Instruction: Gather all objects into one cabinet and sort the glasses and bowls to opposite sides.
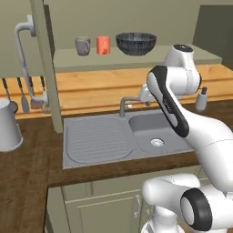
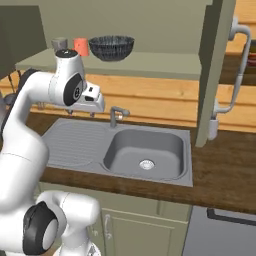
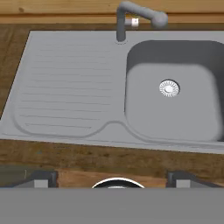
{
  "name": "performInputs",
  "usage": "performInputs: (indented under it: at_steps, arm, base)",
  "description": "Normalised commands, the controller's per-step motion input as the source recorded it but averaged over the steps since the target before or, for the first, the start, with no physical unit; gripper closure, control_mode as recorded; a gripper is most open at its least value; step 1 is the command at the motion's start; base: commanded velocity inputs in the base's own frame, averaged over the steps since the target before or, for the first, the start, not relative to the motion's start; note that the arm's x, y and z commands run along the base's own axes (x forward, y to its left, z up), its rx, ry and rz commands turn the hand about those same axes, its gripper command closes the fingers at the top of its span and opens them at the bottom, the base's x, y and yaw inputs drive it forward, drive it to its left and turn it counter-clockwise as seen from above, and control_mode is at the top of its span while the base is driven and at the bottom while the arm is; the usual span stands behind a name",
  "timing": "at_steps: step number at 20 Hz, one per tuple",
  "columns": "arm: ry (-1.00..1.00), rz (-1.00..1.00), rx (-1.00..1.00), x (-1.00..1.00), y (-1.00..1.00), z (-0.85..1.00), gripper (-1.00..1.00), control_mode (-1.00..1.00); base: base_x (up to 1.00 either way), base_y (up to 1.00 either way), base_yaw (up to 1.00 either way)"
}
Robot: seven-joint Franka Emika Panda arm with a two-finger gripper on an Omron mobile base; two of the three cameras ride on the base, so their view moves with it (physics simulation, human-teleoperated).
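While the hand points down in front of the sink [image 3: 65, 87], fingers [image 3: 41, 177] spread wide and empty, the mug [image 1: 82, 46], cup [image 1: 103, 45] and bowl [image 1: 136, 43] line the cabinet shelf [image 1: 182, 58], above and behind the hand.

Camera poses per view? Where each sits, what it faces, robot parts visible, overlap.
Left base view: behind-left of the arm, facing the sink, shelf with grey mug, orange-red cup, dark bowl; arm rises lower right.
Right base view: behind-right, same sink and shelf; arm rises lower left.
Hand view: looks forward and down on the sink basin and faucet; claw fingertips at bottom.
Shared: sink and faucet in all three.
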Motion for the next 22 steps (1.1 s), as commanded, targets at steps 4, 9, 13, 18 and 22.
performInputs:
  at_steps: [4,9,13,18,22]
  arm:
    - [0.00,0.00,0.00,0.00,0.00,0.00,-1.00,1.00]
    - [0.00,0.00,0.00,0.00,0.00,0.00,-1.00,1.00]
    - [0.00,0.00,0.00,0.00,0.00,0.00,-1.00,1.00]
    - [0.00,0.00,0.00,0.00,0.00,0.00,-1.00,1.00]
    - [0.00,0.00,0.00,0.00,0.00,0.00,-1.00,1.00]
  base:
    - [-0.86,0.10,0.05]
    - [-0.91,0.07,0.19]
    - [-0.87,0.05,0.37]
    - [-0.77,0.08,0.46]
    - [-0.69,0.13,0.49]
